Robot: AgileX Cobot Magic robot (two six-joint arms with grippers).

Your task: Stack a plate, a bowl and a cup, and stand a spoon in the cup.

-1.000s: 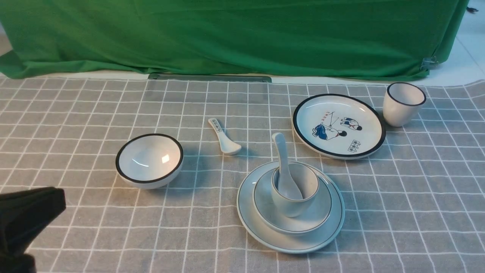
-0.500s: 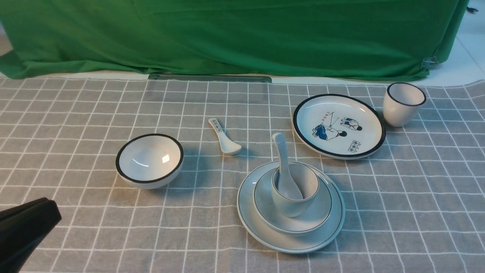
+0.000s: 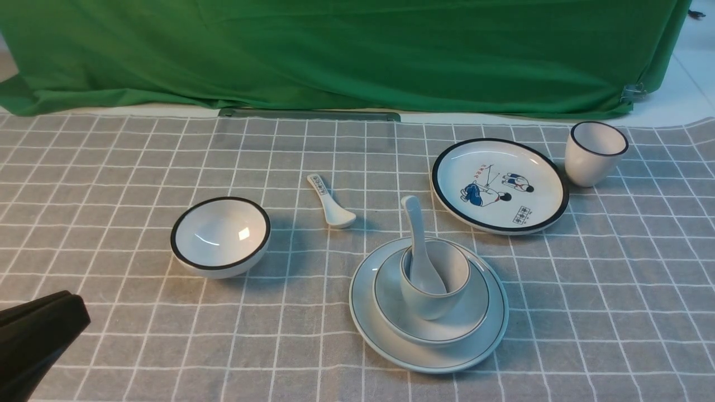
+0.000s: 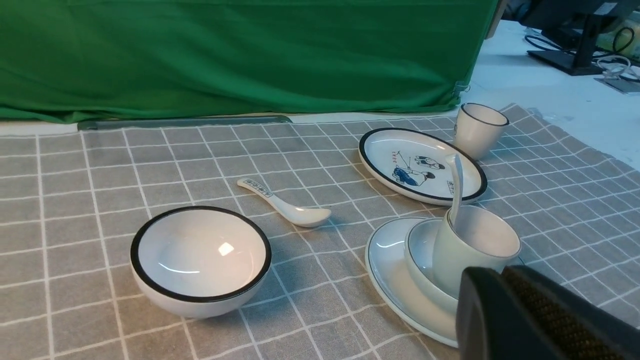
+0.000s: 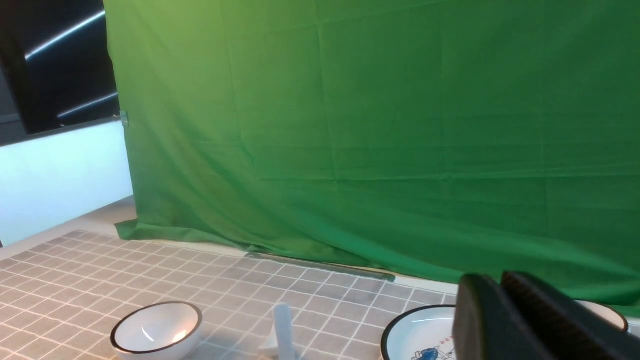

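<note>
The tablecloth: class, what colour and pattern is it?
The tablecloth is grey with a white grid, clearest in the front view.

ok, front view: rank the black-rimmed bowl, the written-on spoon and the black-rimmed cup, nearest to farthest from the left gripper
1. Black-rimmed bowl: left of centre, closest to the left gripper at the near-left corner.
2. Written-on spoon: lying mid-table, beyond the bowl and to its right.
3. Black-rimmed cup: far right corner, past the picture plate.

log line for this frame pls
stack: plate > bowl > cup | spoon in cup | left gripper shut, empty | right gripper shut, empty | state: looks done
</note>
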